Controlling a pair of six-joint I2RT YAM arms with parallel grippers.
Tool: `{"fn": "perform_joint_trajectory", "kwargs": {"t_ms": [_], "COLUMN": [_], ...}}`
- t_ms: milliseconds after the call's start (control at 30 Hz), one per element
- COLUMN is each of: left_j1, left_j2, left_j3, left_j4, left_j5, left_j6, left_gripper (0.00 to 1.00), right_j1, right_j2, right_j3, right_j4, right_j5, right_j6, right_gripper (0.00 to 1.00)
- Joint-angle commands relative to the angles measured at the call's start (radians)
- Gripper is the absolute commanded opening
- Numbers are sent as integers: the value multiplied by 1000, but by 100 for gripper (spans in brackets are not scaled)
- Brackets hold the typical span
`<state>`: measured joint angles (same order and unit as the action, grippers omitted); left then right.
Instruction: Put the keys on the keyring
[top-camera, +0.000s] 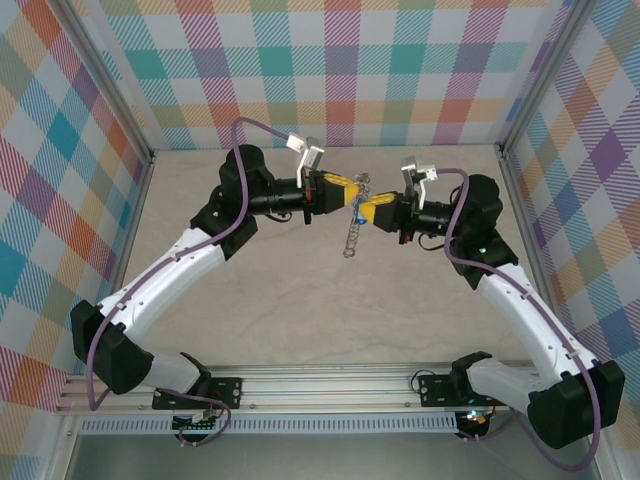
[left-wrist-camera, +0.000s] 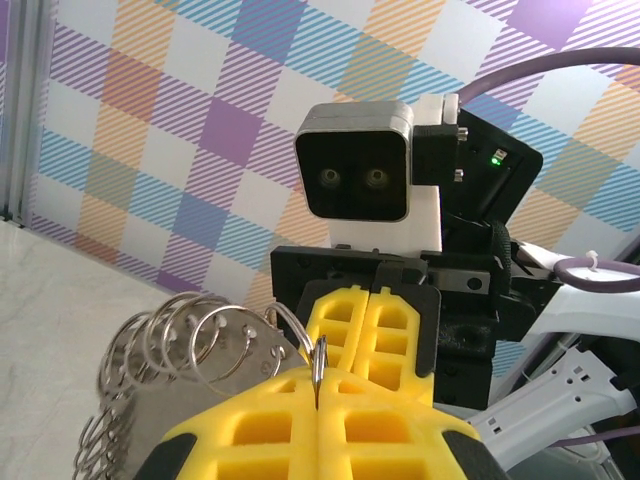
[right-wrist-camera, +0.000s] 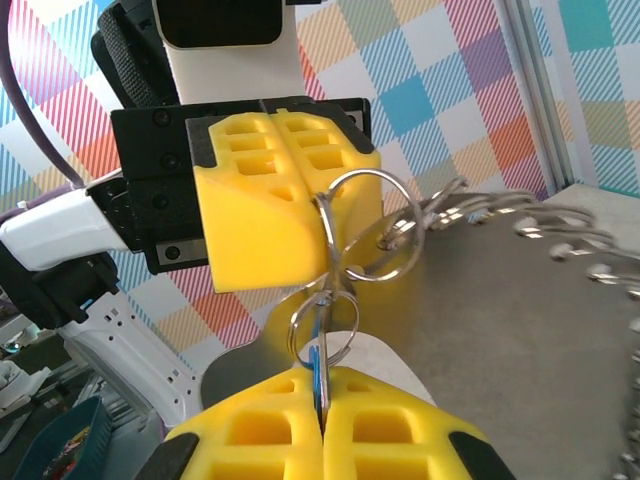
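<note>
looking at the two arms nose to nose above the worktop (top-camera: 300, 310), we saw the right end effector (right-wrist-camera: 322, 385) clamped on the keys (right-wrist-camera: 318, 362). the blue tag sat edge-on in the seam, its small ring poking straight out toward the left end effector (top-camera: 349, 189). that one was pinched shut on the rim of the keyring (right-wrist-camera: 520, 300), which hung down beside it. ring and wire loop looked to be touching, so we figured the right arm had the threading move.
</note>
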<state>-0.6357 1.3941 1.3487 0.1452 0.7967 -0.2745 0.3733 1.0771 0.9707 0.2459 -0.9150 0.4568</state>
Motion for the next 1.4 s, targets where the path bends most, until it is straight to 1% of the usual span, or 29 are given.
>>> {"fn": "perform_joint_trajectory", "kwargs": {"t_ms": [0, 67, 167, 400, 567, 600, 667, 800, 900, 967, 1067, 1167, 1267, 1367], "left_j1": [-13, -17, -22, -24, -24, -24, -24, -22, -23, -24, -23, -24, -24, -24], "left_j2": [-43, -42, -42, -42, -43, -46, -51, -65, -73, -77, -81, -83, -84, -82], "left_j3": [-9, -14, -22, -40, -45, -46, -52, -66, -76, -80, -90, -101, -112, -124], "left_j4": [113, 120, 126, 148, 157, 155, 157, 170, 180, 187, 206, 223, 244, 261], "left_j5": [-40, -45, -51, -62, -71, -76, -82, -102, -106, -110, -112, -128, -152, -175], "left_j6": [-24, -26, -29, -39, -46, -46, -46, -48, -51, -55, -64, -79, -98, -117], "left_gripper": [0, 0, 0, 0, 0, 0, 0, 0, 0, 0, 0, 0, 0, 0], "right_j1": [45, 74, 105, 107, 106, 107, 107, 103, 82, 63, 40, 36, 36, 36], "right_j2": [23, 47, 80, 55, 50, 45, 30, -36, -114, -165, -226, -241, -220, -176], "right_j3": [-11, 4, 39, 23, 19, 15, 8, -9, -34, -48, -58, -48, -40, -43], "right_j4": [9, 7, -52, -105, -134, -140, -158, -242, -302, -328, -314, -248, -137, 0], "right_j5": [7, 15, 26, 76, 89, 96, 106, 130, 150, 165, 215, 272, 301, 318], "right_j6": [-8, -15, -57, -99, -105, -107, -112, -149, -167, -169, -140, -74, 35, 183], "right_gripper": [0, 0, 0, 0, 0, 4, 20, 38, 45, 46, 46, 46, 44, 41]}}
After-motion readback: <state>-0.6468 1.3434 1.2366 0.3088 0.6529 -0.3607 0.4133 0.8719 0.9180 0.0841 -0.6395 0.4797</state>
